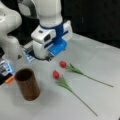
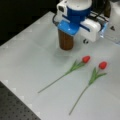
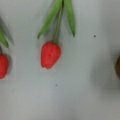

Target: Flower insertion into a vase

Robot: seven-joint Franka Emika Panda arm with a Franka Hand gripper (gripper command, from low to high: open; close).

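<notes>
Two red tulips lie flat on the pale worktop [image 1: 100, 57], one [image 3: 50, 54] centred beneath the wrist camera, the other [image 3: 3, 65] at that view's left edge. Upright and empty, the vase [image 1: 27, 84] stands toward a front view's bottom left. Above, the gripper [image 1: 50, 58] hangs between vase and blooms; whether its jaws are released or clenched cannot be told.
</notes>
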